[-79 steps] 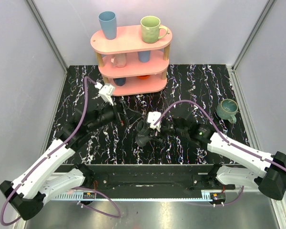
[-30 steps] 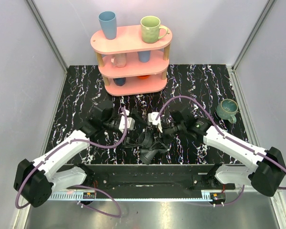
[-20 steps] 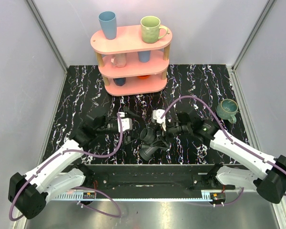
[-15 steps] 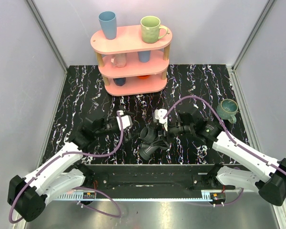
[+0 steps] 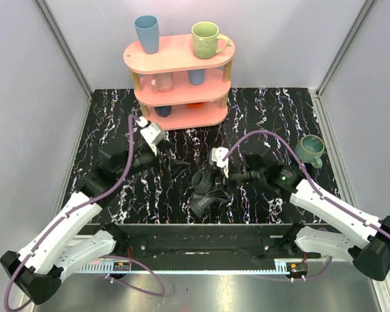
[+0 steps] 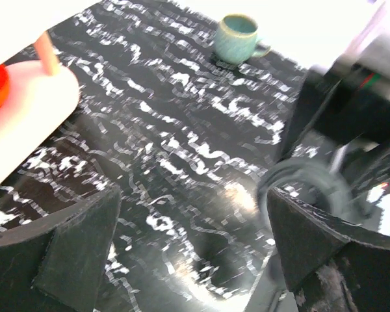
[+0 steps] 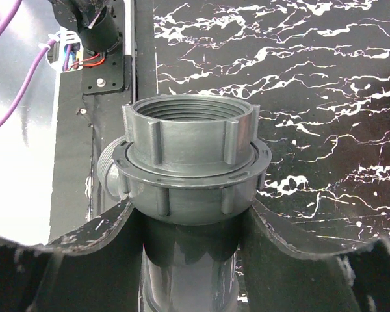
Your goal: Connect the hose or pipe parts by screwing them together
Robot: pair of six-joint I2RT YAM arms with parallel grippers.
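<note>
Pulled my left gripper [image 5: 171, 162] back far-left off the pipe fitting [image 5: 205, 192], jaws wide and empty. My right gripper [image 5: 216, 179] clamps it near-centre, so I reckon I'm regripping between twists.

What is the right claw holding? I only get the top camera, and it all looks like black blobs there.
Observer: A dark pipe piece. The right claw squeezes its body just under a ridged collar.
Child: Is its end open?
Observer: Yes, open, with screw threads inside the rim.
Child: Anything on its side?
Observer: A short round stub sticks out sideways.
</note>
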